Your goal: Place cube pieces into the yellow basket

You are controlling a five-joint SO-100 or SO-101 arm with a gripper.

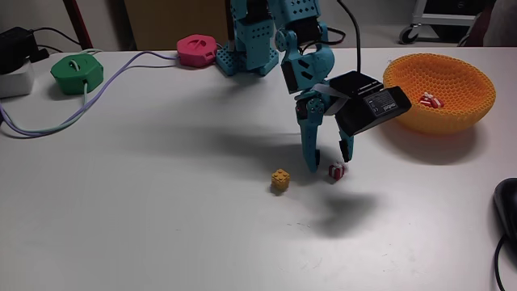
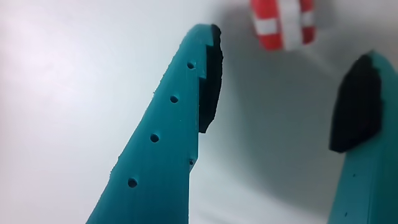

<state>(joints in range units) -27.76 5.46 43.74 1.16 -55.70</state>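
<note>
My teal gripper (image 1: 329, 160) hangs open just above the white table, fingertips down. A red-and-white striped cube (image 1: 337, 170) lies on the table right at those tips; in the wrist view this cube (image 2: 283, 23) sits just beyond the gap between the two black-padded fingers (image 2: 210, 81), untouched. A yellow-orange studded cube (image 1: 280, 180) rests to the left of the gripper in the fixed view. The yellow basket (image 1: 460, 107) stands at the right back, with red-and-white cube pieces (image 1: 429, 100) inside it.
A green round device (image 1: 77, 71) and a pink round device (image 1: 198, 49) with cables sit at the back left. The arm's teal base (image 1: 250, 48) stands at the back centre. A black object (image 1: 507, 206) pokes in at the right edge.
</note>
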